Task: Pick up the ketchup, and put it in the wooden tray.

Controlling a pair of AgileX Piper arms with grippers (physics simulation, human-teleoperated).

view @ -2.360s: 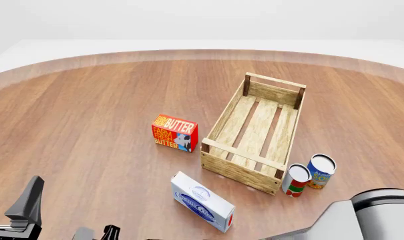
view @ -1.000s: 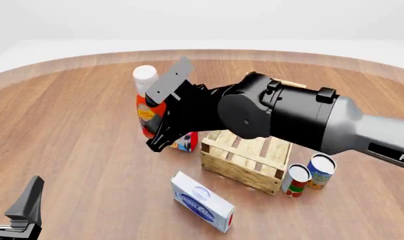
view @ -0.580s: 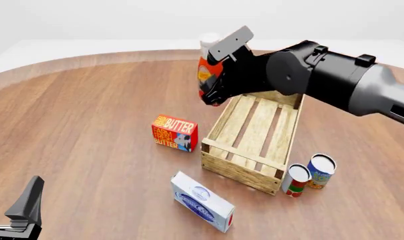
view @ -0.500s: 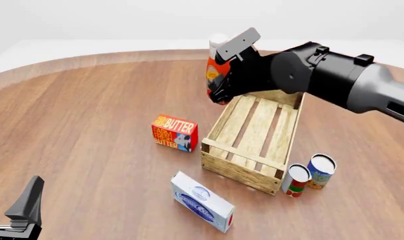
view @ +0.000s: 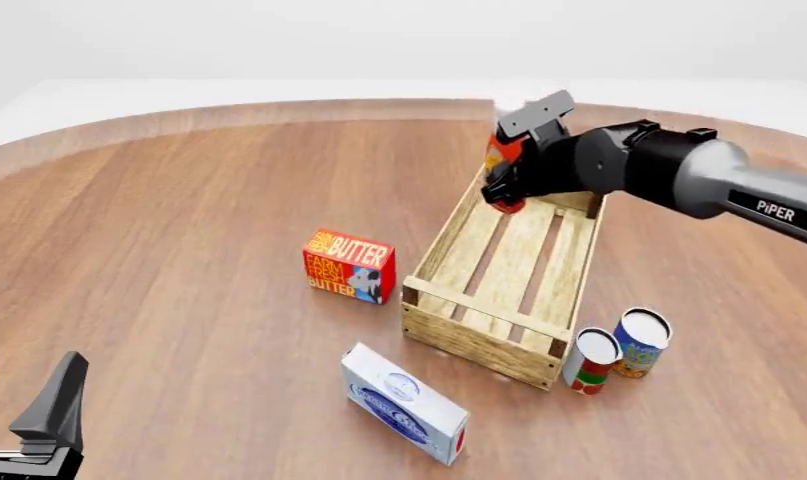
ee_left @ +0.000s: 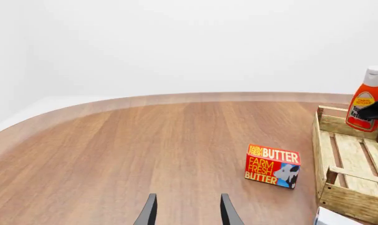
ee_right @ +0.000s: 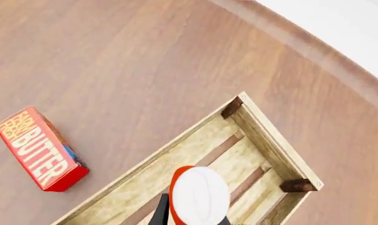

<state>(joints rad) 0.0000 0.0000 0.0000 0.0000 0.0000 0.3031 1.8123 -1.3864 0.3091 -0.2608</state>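
The ketchup [view: 502,162], an orange-red bottle with a white cap, hangs upright over the far end of the wooden tray [view: 487,343]. My right gripper [view: 515,150] is shut on it. In the left wrist view the ketchup [ee_left: 364,101] has its base about level with the rim of the wooden tray [ee_left: 351,202]. The right wrist view looks down on the ketchup cap [ee_right: 201,194], with the wooden tray's slats [ee_right: 176,159] below it. My left gripper [view: 23,405] stays low at the near left, open and holding nothing; its fingers [ee_left: 150,213] point across bare table.
A red butter box [view: 350,264] lies left of the tray. A blue-and-white box [view: 403,402] lies near the tray's front corner. A red-and-white can [view: 591,361] and a blue can [view: 641,342] stand at the tray's near right corner.
The right arm has carried the ketchup from above the butter box rightward and farther away, and lower, to the tray's far end. The left gripper has not moved.
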